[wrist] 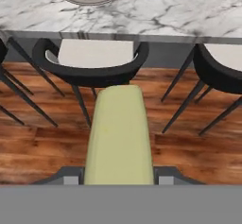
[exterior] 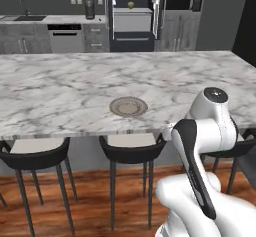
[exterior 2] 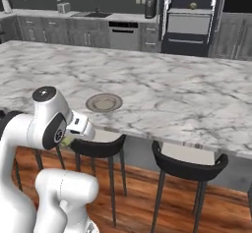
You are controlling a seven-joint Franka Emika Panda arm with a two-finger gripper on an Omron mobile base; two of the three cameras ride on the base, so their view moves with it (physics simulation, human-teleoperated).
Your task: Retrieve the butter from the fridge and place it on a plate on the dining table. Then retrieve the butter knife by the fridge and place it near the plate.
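White-and-grey veined marble covers the long worktop (exterior: 75, 76), and a round grey-beige plate (exterior: 128, 106) with a darker rim sits bare near its front edge, about midway along. Black round stools (exterior: 37, 153) with pale seats are tucked under that front edge, standing on a reddish wood floor (wrist: 42, 142). Low down, in front of the worktop's near edge and above the floor, the tool (wrist: 118, 183) is pinching a pale-yellow stick of butter (wrist: 119, 138); the stick juts forward from between the fingers toward a stool seat, well short of the plate. From the right base camera a sliver of that yellow (exterior 2: 66, 141) shows just under the white wrist. Across the room, beyond the far edge of the worktop, the dark fridge (exterior: 131, 16) stands with its doors swung open, pale shelves visible inside and a small round yellowish item on one shelf. Grey cabinets (exterior: 25, 36) and a dishwasher (exterior: 65, 37) line the wall to the fridge's left.
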